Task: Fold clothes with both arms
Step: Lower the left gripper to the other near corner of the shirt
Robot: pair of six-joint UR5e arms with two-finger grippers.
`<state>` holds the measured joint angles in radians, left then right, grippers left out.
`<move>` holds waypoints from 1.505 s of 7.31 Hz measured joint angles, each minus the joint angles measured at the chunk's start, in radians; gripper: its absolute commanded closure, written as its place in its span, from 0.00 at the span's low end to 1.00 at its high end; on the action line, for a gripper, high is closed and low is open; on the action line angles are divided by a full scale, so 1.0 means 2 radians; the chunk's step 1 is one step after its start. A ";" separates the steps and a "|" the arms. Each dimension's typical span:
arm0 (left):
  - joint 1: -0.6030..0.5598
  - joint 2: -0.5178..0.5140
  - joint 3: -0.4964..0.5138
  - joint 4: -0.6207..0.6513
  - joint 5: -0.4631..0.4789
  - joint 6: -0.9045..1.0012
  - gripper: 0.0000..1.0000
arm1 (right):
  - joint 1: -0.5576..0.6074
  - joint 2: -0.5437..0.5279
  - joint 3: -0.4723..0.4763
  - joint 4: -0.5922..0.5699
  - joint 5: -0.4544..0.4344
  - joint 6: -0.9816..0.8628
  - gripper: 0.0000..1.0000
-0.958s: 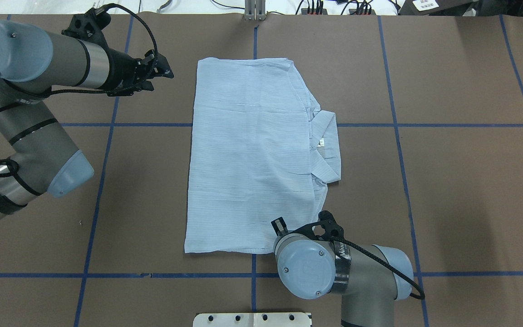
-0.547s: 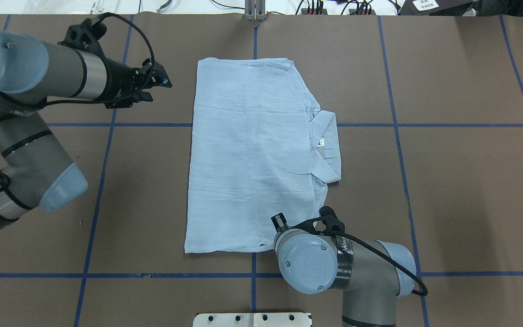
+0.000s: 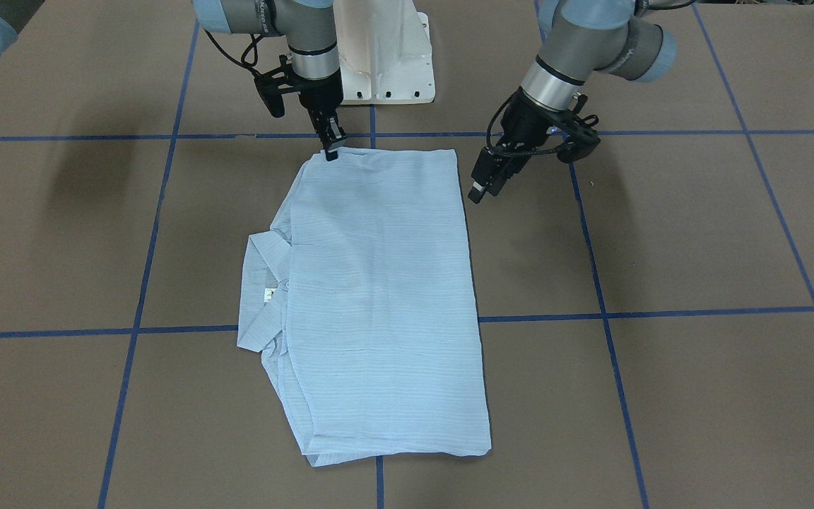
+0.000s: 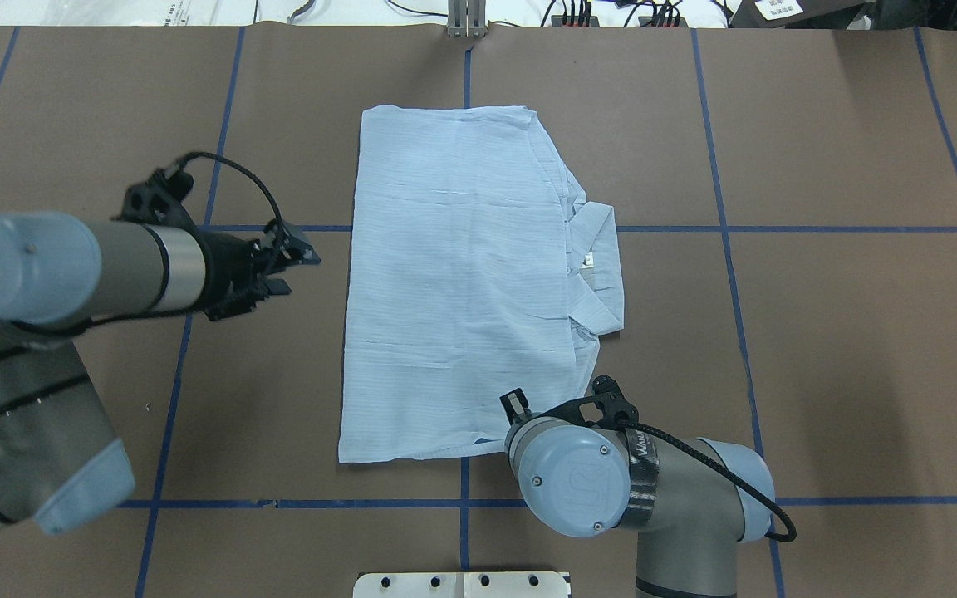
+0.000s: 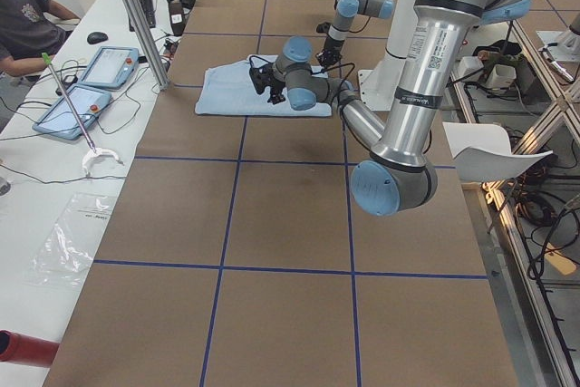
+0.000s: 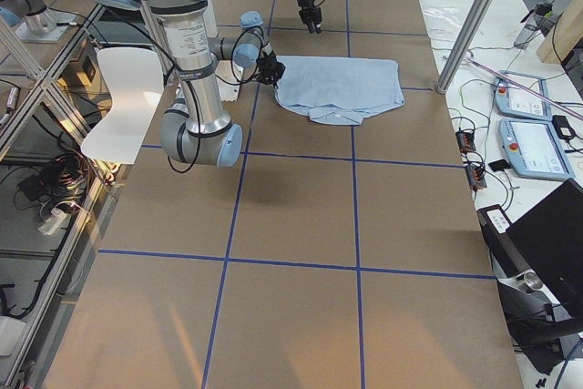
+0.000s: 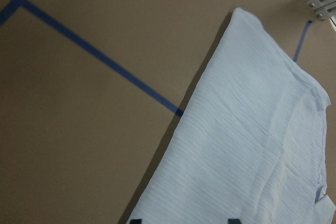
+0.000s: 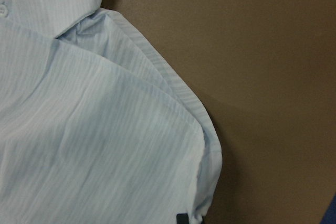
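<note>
One folded shirt (image 3: 379, 297), left fingers (image 4: 302, 254) spread apart beside it, right fingers (image 3: 331, 145) closed at its corner.

folded shirt (image 7: 252, 145) on taped table (image 7: 79, 108)

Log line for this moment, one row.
shirt: folded, flat | left end effector: open, beside shirt, not touching | right end effector: at shirt corner, grip unclear

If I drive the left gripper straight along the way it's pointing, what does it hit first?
Most likely the shirt's long edge: the left gripper, open, points across and down at it. Height is unclear, so it could touch the table just short of the cloth.
</note>
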<state>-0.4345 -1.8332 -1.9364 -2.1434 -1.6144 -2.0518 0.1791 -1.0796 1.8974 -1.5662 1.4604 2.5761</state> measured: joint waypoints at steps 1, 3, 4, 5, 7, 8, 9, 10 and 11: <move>0.053 0.001 -0.004 0.017 0.041 -0.031 0.40 | 0.000 -0.003 0.001 0.000 0.000 0.000 1.00; 0.113 0.002 -0.003 0.055 0.083 -0.050 0.40 | 0.001 -0.006 0.004 0.000 0.001 0.000 1.00; 0.126 0.002 0.000 0.063 0.088 -0.054 0.40 | 0.001 -0.007 0.005 0.000 0.001 0.000 1.00; 0.133 0.002 0.001 0.067 0.091 -0.056 0.40 | 0.001 -0.007 0.007 0.000 0.001 0.000 1.00; 0.140 0.003 0.003 0.068 0.091 -0.059 0.46 | 0.001 -0.007 0.009 0.000 0.003 0.000 1.00; 0.145 0.003 0.004 0.069 0.092 -0.063 0.50 | 0.001 -0.007 0.009 0.000 0.005 0.000 1.00; 0.148 0.003 0.004 0.069 0.092 -0.066 0.60 | 0.001 -0.007 0.009 0.000 0.007 0.000 1.00; 0.150 0.004 0.004 0.069 0.092 -0.068 0.73 | 0.001 -0.006 0.010 0.000 0.007 0.000 1.00; 0.150 0.004 0.004 0.069 0.092 -0.071 0.94 | 0.001 -0.007 0.012 0.000 0.008 0.000 1.00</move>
<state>-0.1341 -1.8258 -1.9283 -2.0050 -1.4312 -2.1942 0.1807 -1.0926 1.9214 -1.5662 1.4755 2.5756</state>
